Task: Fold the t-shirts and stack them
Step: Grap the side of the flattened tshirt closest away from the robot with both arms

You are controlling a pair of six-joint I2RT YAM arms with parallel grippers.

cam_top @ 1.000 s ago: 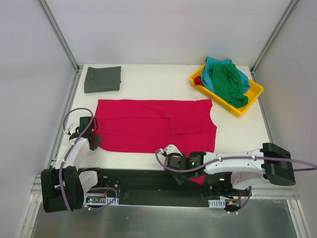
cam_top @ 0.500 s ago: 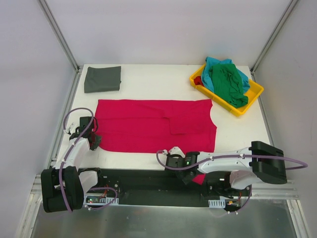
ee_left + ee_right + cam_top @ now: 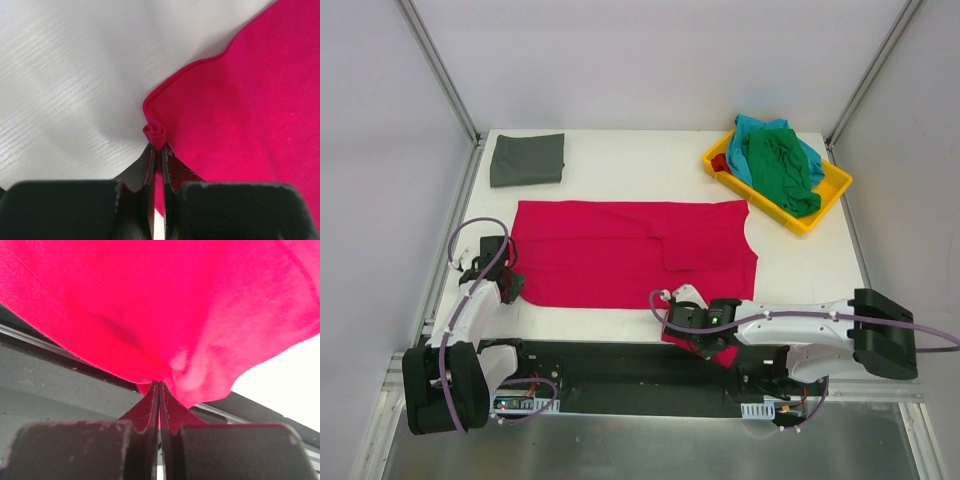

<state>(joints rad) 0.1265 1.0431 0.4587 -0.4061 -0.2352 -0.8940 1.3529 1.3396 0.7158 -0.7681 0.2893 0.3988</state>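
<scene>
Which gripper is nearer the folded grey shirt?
Left. The left gripper is straight in front of the grey shirt; the right gripper is farther, at the middle front.

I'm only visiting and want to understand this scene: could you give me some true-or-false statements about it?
The crimson red cloth t-shirt lies spread on the white table. True.
The dark grey cloth t-shirt sits in the shallow yellow plastic tray. False: it lies folded at the table's far left corner; the tray holds the green t-shirt and teal t-shirt.
The left claw is shut on a corner of the red t-shirt. True.
The right claw is open and empty. False: it is shut on the red t-shirt's near edge.
</scene>
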